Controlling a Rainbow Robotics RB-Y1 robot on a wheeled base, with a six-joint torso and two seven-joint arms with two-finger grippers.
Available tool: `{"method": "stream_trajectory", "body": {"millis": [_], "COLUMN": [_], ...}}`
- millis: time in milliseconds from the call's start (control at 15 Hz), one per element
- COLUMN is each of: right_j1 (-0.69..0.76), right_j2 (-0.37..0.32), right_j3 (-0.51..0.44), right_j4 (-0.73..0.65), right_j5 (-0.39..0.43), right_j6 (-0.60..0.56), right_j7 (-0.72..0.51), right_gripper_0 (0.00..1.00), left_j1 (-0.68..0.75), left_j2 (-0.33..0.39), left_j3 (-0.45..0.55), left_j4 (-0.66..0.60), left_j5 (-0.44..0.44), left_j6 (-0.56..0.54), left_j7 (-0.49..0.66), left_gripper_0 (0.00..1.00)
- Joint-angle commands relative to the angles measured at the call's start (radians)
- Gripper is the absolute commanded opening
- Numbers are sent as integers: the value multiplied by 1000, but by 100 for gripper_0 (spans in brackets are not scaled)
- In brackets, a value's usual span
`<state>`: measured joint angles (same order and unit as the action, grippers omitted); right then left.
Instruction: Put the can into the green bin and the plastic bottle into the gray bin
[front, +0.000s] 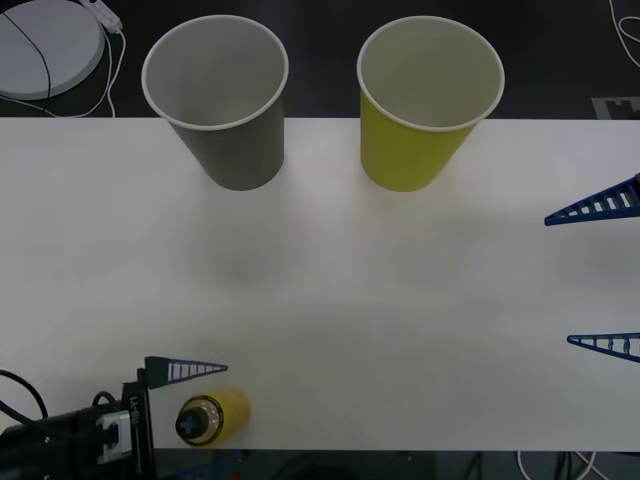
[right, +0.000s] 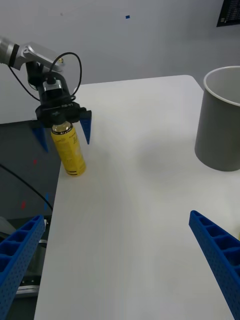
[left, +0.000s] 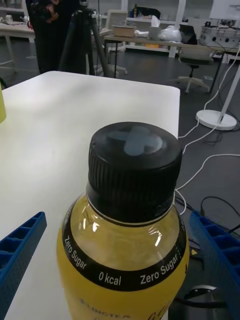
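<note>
The plastic bottle (front: 212, 415), with yellow contents and a black screw cap, stands upright at the near edge of the white table, left of centre. My left gripper (front: 225, 415) is open around its top, one blue finger (right: 87, 127) on each side with a gap to the bottle (right: 70, 152). In the left wrist view the cap (left: 135, 167) sits between the fingers. The gray bin (front: 220, 100) stands at the back left and the green bin (front: 425, 110) at the back right. Over the table's right edge my right gripper (front: 560, 280) hangs open, holding nothing. The can is out of view.
The bottle stands very near the table's (front: 350, 300) front edge. A white round disc (front: 45, 45) with a cable lies on the dark floor beyond the back left corner. The two bins stand apart with a gap between them.
</note>
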<state>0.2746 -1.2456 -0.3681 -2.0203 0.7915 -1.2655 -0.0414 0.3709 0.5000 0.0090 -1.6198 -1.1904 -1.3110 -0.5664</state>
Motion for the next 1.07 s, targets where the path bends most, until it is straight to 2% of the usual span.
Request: {"method": "stream_trajectory", "body": {"millis": [67, 133, 267, 400, 800, 1067], "right_j1": [0, 0, 0, 0, 0, 0], "right_j2": [0, 0, 0, 0, 0, 0], "right_j3": [0, 0, 0, 0, 0, 0], "right_j4": [0, 0, 0, 0, 0, 0], "right_j5": [0, 0, 0, 0, 0, 0], "right_j6": [0, 0, 0, 0, 0, 0], "right_j7": [0, 0, 0, 0, 0, 0], "right_gripper_0": [100, 100, 100, 100, 100, 100], "left_j1": [0, 2, 3, 8, 16, 54], "left_j2": [0, -1, 0, -1, 3, 28], "left_j3": [-3, -3, -3, -3, 5, 26], "left_j4": [-3, -5, -9, -11, -35, -112], "left_j5": [0, -2, 0, 0, 2, 0], "left_j6": [-1, -1, -1, -1, 1, 27], "left_j7": [0, 0, 2, -1, 17, 59], "left_gripper_0": [100, 94, 14, 0, 0, 0]}}
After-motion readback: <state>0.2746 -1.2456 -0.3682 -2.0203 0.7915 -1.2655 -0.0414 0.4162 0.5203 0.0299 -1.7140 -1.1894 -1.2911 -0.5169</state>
